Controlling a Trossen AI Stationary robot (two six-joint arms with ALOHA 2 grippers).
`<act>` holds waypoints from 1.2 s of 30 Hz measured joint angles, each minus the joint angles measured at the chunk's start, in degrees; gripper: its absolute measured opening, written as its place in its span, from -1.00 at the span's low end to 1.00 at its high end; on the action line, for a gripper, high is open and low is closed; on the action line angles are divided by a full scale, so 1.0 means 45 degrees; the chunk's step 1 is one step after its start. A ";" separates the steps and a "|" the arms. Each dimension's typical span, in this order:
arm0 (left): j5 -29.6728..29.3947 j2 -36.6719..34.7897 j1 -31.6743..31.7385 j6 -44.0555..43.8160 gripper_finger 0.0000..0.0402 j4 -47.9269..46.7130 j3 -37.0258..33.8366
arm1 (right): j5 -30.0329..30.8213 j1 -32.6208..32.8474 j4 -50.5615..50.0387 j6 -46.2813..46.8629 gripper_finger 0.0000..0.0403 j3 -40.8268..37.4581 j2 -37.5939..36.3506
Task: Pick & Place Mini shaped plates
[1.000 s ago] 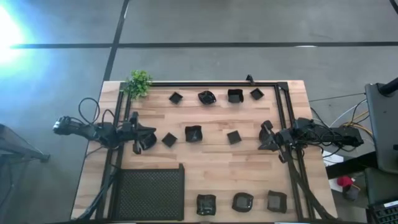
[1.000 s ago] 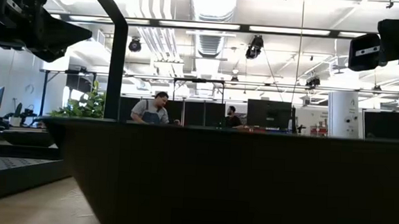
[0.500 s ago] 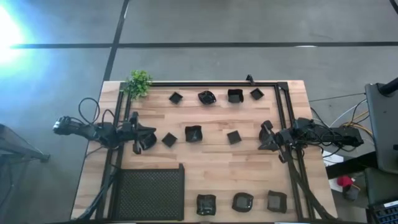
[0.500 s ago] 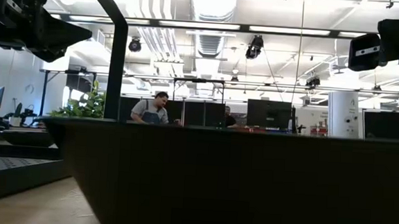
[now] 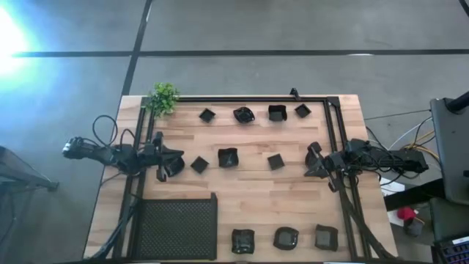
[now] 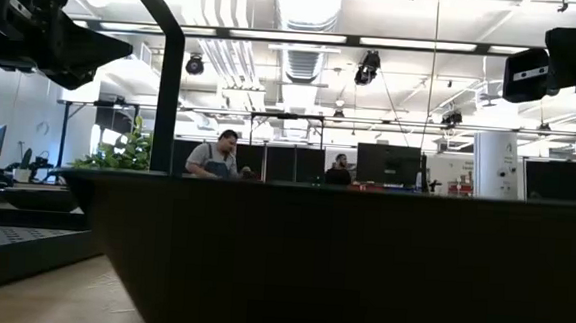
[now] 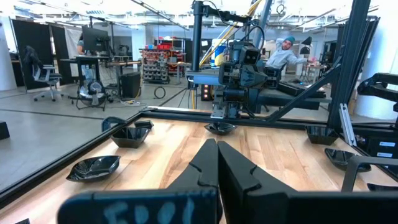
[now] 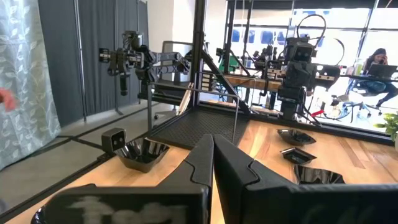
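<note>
1. Left tool point(image 5: 170, 163) sits at the 9 o'clock side of the table point(image 5: 249, 198), pointing toward the centre. In its wrist view the two fingers point(image 7: 208, 165) are pressed together with nothing between them.
2. Right tool point(image 5: 311, 163) sits at the 3 o'clock side, pointing toward the centre. Its fingers point(image 8: 205, 158) are likewise pressed together, holding nothing.
3. Middle row of plates: one plate point(image 5: 174, 167) lies right at the left tool's tip, whether touching cannot be told. A small square plate point(image 5: 199, 164) lies just beyond it, then a larger square one point(image 5: 228, 158), then another small square point(image 5: 275, 161) nearer the right tool but apart from it.
4. Far row at 12 o'clock: four plates, a small square point(image 5: 207, 114), a leaf-like one point(image 5: 244, 114), a deep square point(image 5: 276, 112) and a small square point(image 5: 303, 111), all well apart from both tools.
5. Near row at 5 to 6 o'clock: three plates point(image 5: 242, 239), point(image 5: 286, 237), point(image 5: 326, 237) along the table's near edge, well apart from both tools.
6. Black mesh tray point(image 5: 176, 227) at 7 o'clock holds no plate. Small green plant point(image 5: 163, 97) stands at 11 o'clock.
7. Low view: a dark wall fills the foreground; a person point(image 6: 215, 158) shows in the room behind.
</note>
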 joint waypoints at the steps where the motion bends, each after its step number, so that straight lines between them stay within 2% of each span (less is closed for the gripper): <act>1: 0.0000 0.0000 0.0000 0.0000 -1.00 0.0000 -0.0005 | -0.0003 -0.0002 -0.0004 0.0000 -0.96 -0.0002 0.0001; 17: -0.0001 0.0000 0.0002 0.0000 -1.00 0.0000 -0.0005 | 0.0002 0.0003 0.0110 -0.0092 -0.96 0.0003 0.0002; 26: 0.0000 -0.0004 0.0002 0.0000 -1.00 0.0000 -0.0005 | 0.0002 0.0003 0.2425 0.0072 -0.96 0.0003 -0.0003; 32: 0.0000 0.0000 0.0001 0.0000 -1.00 0.0000 -0.0004 | 0.0031 0.0003 0.3909 0.0995 -0.96 0.0003 0.0002; 36: -0.0003 -0.0001 0.0000 0.0000 -1.00 0.0000 -0.0005 | 0.1505 0.0003 0.3954 0.1181 -0.96 0.0003 0.0003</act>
